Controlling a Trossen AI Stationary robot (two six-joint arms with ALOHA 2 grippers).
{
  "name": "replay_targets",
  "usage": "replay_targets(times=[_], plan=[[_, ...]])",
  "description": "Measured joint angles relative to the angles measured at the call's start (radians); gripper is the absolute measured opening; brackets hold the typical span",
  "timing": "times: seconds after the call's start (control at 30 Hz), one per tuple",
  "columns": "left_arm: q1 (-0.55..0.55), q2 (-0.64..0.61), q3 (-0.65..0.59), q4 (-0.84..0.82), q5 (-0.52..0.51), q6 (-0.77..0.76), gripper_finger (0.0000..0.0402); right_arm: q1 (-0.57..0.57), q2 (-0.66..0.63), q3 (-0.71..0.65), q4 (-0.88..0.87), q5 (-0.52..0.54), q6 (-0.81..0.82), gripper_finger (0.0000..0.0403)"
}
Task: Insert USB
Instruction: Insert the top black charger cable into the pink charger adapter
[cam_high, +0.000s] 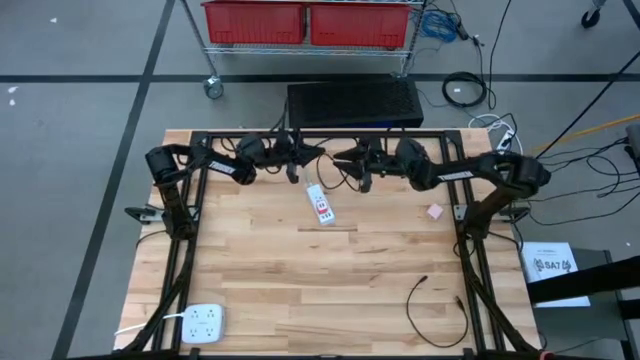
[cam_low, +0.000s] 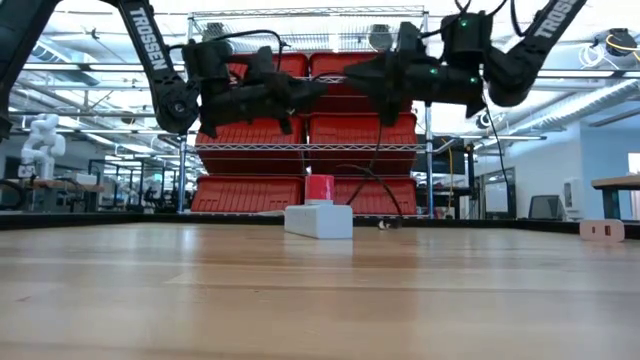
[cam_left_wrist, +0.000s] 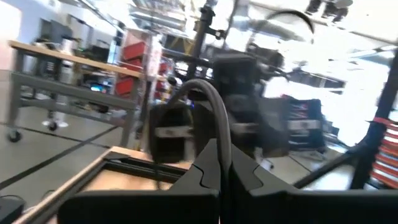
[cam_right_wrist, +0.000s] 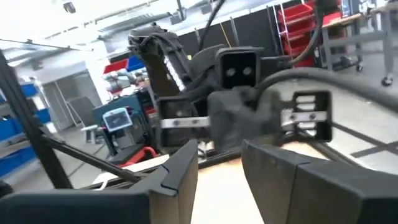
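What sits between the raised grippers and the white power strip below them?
Only a hanging dark cable does. The left gripper, shut on a dark cable, and the right gripper hang nose to nose above the table's far side. The white power strip lies in the open on the table.

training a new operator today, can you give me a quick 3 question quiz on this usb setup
1. True or false: the left tool is shut on a dark cable.
2. Where does the white power strip with the red label lie? A) on the table below the two raised tools B) in the red bins C) in the right tool
3. Fill in: the second white power strip lies near the table's front-____ corner in the high view.

Key
1. True; the cable arcs up from the closed fingers in the left wrist view.
2. A
3. left
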Motion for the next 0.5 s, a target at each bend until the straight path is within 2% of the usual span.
replay_targets(times=[0.13,0.33,0.5], plan=[[-0.007,0.000,0.004,0.000,0.075,-0.025,0.0002,-0.012,0.036,0.067,-0.046,-0.061,-0.071,0.0148],[-0.014,0.000,0.023,-0.003,0.190,-0.077,0.0002,-0.031,0.094,0.204,-0.230,-0.172,-0.150,0.0208],[-0.014,-0.001,0.025,-0.008,0.268,-0.106,0.0002,-0.035,0.105,0.262,-0.244,-0.265,-0.180,0.0222]])
